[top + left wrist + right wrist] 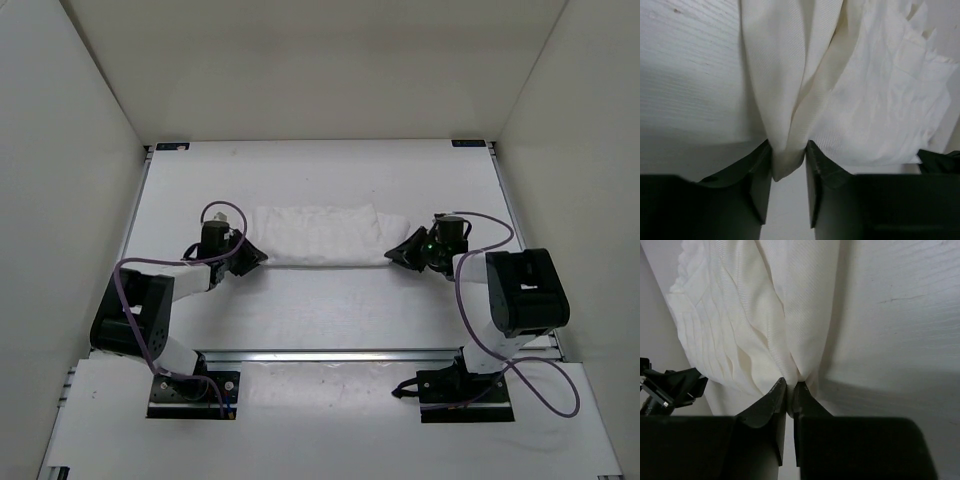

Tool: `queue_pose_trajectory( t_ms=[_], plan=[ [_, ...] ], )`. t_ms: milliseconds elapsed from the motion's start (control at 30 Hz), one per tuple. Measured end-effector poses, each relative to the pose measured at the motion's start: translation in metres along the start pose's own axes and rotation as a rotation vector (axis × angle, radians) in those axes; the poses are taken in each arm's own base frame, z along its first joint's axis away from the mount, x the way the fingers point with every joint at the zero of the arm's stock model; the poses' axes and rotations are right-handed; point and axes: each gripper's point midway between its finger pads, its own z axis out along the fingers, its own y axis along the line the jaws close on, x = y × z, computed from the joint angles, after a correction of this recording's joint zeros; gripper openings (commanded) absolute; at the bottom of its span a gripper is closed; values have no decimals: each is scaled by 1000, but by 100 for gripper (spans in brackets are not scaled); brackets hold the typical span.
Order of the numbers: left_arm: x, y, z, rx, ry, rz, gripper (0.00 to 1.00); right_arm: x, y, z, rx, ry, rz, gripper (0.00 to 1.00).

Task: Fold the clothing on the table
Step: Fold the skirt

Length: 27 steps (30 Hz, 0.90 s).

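Left gripper [788, 150]: jaws closed on the near-left corner of the clothing [325, 235]; bunched fabric fills the gap.
Right gripper [790, 387]: jaws pinched almost together on a thin fold at the near-right corner.
Clothing position: a left-to-right band at mid-table [330, 300], between both grippers.
Step in hand: corner grasp, judged complete; clothing already folded into a narrow band.
Next move: let go of both corners.

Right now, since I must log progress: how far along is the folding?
Done, apparently: the clothing lies in a narrow band on the table. In hand: the left gripper and right gripper each have jaws pinching one end of it. Left, probably: letting go, then bringing the ends together.
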Motion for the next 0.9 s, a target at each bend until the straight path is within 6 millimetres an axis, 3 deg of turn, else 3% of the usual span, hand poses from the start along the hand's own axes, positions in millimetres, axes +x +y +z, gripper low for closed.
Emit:
queue_pose_trajectory(
  t_ms=[33,100,233,367,467,567,667,767,900],
  plan=[
    [-1,1,1,-3,-11,-6,20,1,-1,1,2,4,6,0],
    [-2,4,1,-9,-34,-13,0,0,-1,0,-3,9,8,0],
    [6,1,1,13,-40,-17,0,-11,-3,-5,13,16,-17,0],
    [27,-28,15,71,4,34,0,-43,9,-15,70,-19,-145,0],
    [49,-53,31,123,47,56,0,-62,32,-23,93,-51,-259,0],
    [67,-64,42,152,82,53,0,-67,74,-22,81,-50,-402,0],
    [69,-72,48,178,80,33,0,-54,127,-11,24,-19,-548,0],
    [66,-73,49,188,71,14,0,-25,176,10,-58,36,-671,0],
    [63,-70,49,194,63,-2,0,30,205,46,-115,148,-775,0]
  ],
)
